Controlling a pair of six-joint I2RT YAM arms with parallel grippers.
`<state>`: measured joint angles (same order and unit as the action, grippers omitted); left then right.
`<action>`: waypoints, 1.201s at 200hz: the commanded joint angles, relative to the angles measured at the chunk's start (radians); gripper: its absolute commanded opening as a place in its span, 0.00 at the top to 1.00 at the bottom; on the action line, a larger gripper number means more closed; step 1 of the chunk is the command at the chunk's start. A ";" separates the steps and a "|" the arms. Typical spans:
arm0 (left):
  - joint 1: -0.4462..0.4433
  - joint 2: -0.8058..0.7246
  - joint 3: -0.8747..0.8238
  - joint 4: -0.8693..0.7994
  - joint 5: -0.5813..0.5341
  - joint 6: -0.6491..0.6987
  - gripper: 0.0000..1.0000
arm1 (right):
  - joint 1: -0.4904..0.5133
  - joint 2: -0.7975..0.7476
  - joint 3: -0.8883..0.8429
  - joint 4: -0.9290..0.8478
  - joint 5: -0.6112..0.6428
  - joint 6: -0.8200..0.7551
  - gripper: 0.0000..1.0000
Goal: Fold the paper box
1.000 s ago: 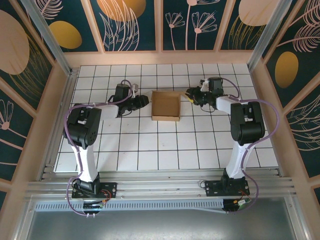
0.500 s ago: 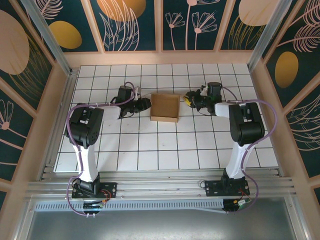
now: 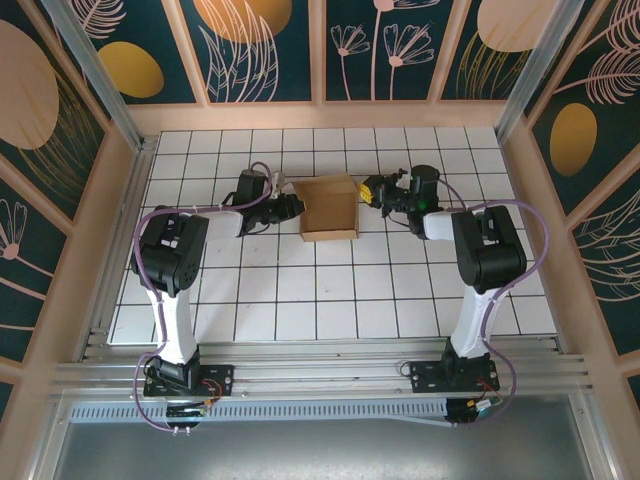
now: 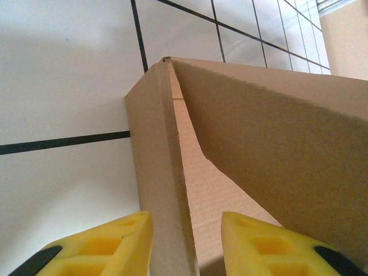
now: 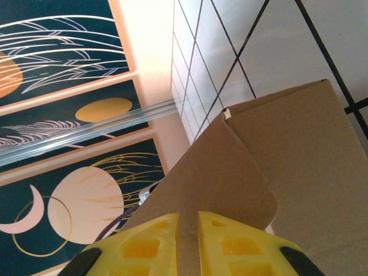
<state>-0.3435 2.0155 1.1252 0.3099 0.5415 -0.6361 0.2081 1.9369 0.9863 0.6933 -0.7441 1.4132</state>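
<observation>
1. Top external view: one paper box point(image 3: 330, 207) sits at the upper middle of the frame on a table point(image 3: 300, 300) of glossy white square tiles with thin black grid lines. The box is plain matte brown cardboard, a shallow open square with upright walls. Two arms reach up the frame, each with a black body, white links and a looping purple cable. The left gripper point(image 3: 292, 207) meets the box's left wall and the right gripper point(image 3: 368, 190) meets its upper right corner. This view is too distant to show how the jaws stand. Dark teal wall panels point(image 3: 265, 45) with gold and peach plant motifs frame the table.

2. Left wrist view: two yellow fingers point(image 4: 103, 247), blocky with moulded recesses, rise from the bottom edge. The left gripper point(image 4: 187, 247) straddles one cardboard wall of the paper box point(image 4: 276, 149). The jaws are apart: the left finger is against the wall, and a gap remains before the right one. The wall's cut edge shows a fibrous kraft surface, and two walls meet at a corner in the upper middle. The white table point(image 4: 63, 69) fills the left side.

3. Right wrist view: two yellow fingers point(image 5: 241, 247) at the bottom edge stand almost together. The right gripper point(image 5: 188, 238) is closing on a thin flap of the paper box point(image 5: 299, 149) with one rounded corner. The tiled table point(image 5: 270, 40) lies at the upper right and the teal wall panels point(image 5: 57, 75) at the left.
</observation>
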 commanded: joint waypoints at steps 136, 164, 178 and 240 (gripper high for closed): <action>-0.015 0.007 0.074 -0.056 -0.012 0.053 0.64 | 0.073 0.078 0.406 -0.787 0.199 -0.712 1.00; -0.019 0.013 0.079 -0.058 -0.017 0.053 0.64 | 0.089 0.085 0.391 -0.731 0.157 -0.590 1.00; -0.020 0.015 0.081 -0.060 -0.017 0.055 0.64 | 0.086 0.080 0.358 -0.674 0.133 -0.482 1.00; -0.022 0.014 0.094 -0.068 -0.019 0.060 0.64 | 0.082 0.065 0.311 -0.541 0.065 -0.187 0.93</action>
<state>-0.3473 2.0155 1.1881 0.2310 0.4927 -0.5949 0.2680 1.9991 1.3079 0.0875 -0.5999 1.0664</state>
